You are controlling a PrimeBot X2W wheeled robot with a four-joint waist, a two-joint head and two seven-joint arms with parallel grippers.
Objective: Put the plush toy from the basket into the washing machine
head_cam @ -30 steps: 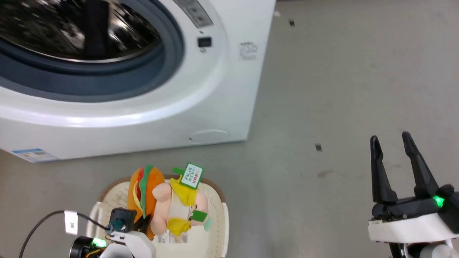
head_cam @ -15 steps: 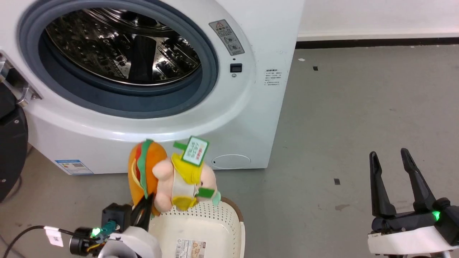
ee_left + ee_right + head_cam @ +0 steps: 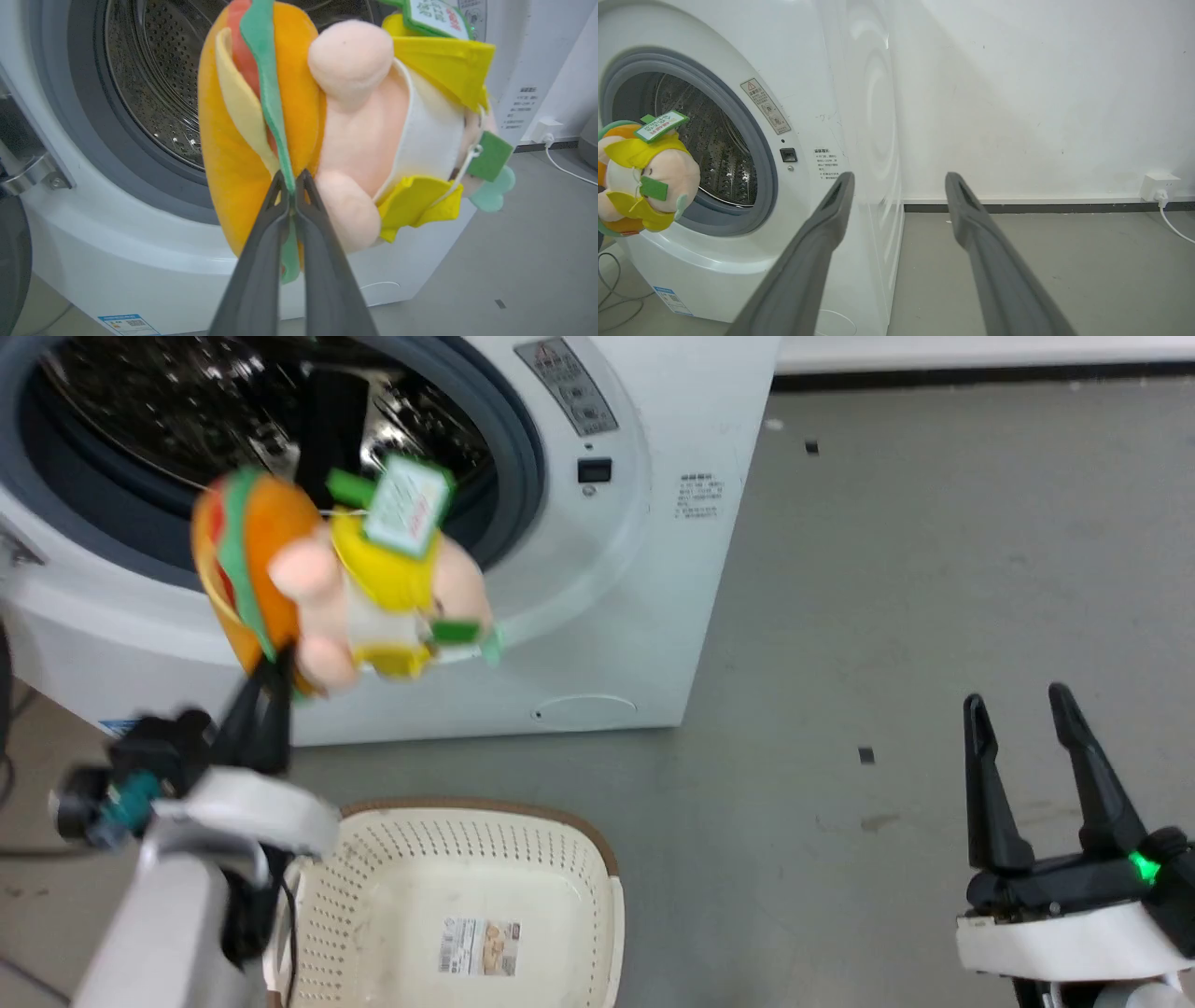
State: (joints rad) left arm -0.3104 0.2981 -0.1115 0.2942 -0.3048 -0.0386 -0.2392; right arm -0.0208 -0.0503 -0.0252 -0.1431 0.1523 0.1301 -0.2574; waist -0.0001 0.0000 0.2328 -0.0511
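Left gripper (image 3: 273, 670) is pinched tight on the plush toy (image 3: 336, 588), its two dark fingers (image 3: 261, 261) pressed together on the green stripe at the lower edge of the orange burger part. The toy is up in the air in front of the round opening of the washing machine (image 3: 653, 569), over the lower part of the grey gasket (image 3: 523, 457) and outside the steel drum (image 3: 168, 392). It lies sideways, burger part toward the left, peach head toward the right, limbs and yellow outfit between, with its green-edged white tag (image 3: 403, 504) sticking up above the body. In the left wrist view the metal door hinge (image 3: 32, 170) shows at the far left of the machine, and a blue sticker (image 3: 128, 324) sits low on the white front. Below the toy and a little to the right, the basket (image 3: 602, 859) stands on the grey floor (image 3: 887, 569) just in front of the machine, with a paper label (image 3: 480, 946) on its inner bottom. A warning sticker (image 3: 565, 383) and a small dark square (image 3: 594, 470) lie to the right of the opening. Far to the right, well apart from machine and basket, the right gripper (image 3: 1016, 695) hovers over bare floor with its fingers spread and nothing between them. Its wrist view shows a white wall (image 3: 1017, 93) and a socket (image 3: 1160, 182) near the floor.
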